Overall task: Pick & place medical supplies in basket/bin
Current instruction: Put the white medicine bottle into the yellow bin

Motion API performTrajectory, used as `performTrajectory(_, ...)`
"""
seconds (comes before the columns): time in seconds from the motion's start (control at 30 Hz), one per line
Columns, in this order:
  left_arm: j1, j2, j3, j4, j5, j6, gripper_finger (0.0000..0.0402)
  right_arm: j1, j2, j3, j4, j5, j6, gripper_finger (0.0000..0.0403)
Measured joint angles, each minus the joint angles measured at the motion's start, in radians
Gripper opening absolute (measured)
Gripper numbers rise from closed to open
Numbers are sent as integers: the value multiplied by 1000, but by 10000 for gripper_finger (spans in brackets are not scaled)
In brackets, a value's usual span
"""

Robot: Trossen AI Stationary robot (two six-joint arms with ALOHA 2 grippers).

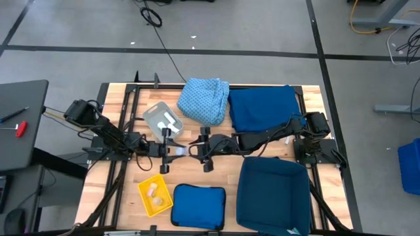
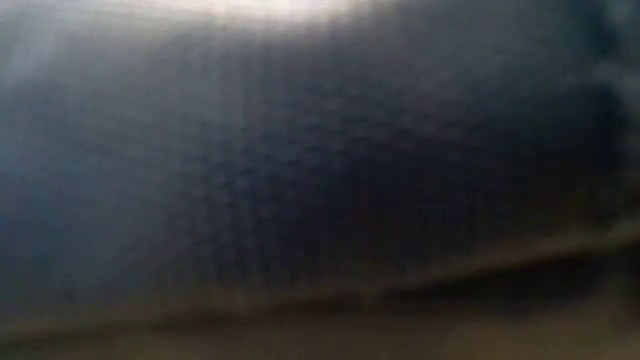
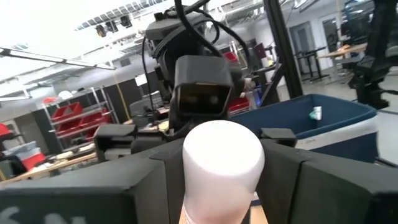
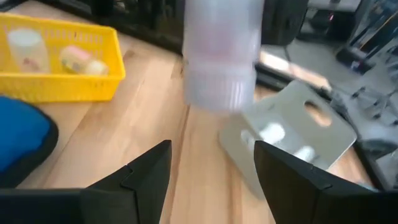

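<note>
Two dark jointed arms, black cabling, angular matte-black tool fingers (image 4: 143, 180) — boxy wrist housings

You are looking at a matt, smooth white plastic bottle (image 3: 222, 167) sitting between the left gripper's (image 3: 222, 186) dark, matt plastic fingers (image 3: 87, 193). Just beyond the right gripper (image 4: 211, 168), whose parted fingers are showing the same dull black finish, the table (image 4: 155, 93) is showing pale, lightly grained wood. To one side of it the yellow mesh basket (image 4: 59, 59) is reading as glossy plastic lattice, and ahead the grey tray (image 4: 292, 134) is looking like smooth, slightly shiny plastic. Farther off, the light blue patterned cloth (image 1: 205, 99) is lying crumpled and soft.
</note>
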Motion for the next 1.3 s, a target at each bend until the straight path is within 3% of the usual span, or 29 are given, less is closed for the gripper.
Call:
performTrajectory(0.23,-26,0,0,-77,50,-58,148,0,0,0,-124,-2,70,237)
performTrajectory(0.73,-242,0,0,-332,40,-219,148,0,0,0,-332,-19,148,237)
performTrajectory(1.3,-439,-1,-1,-498,39,-484,148,0,0,0,-379,-24,175,237)
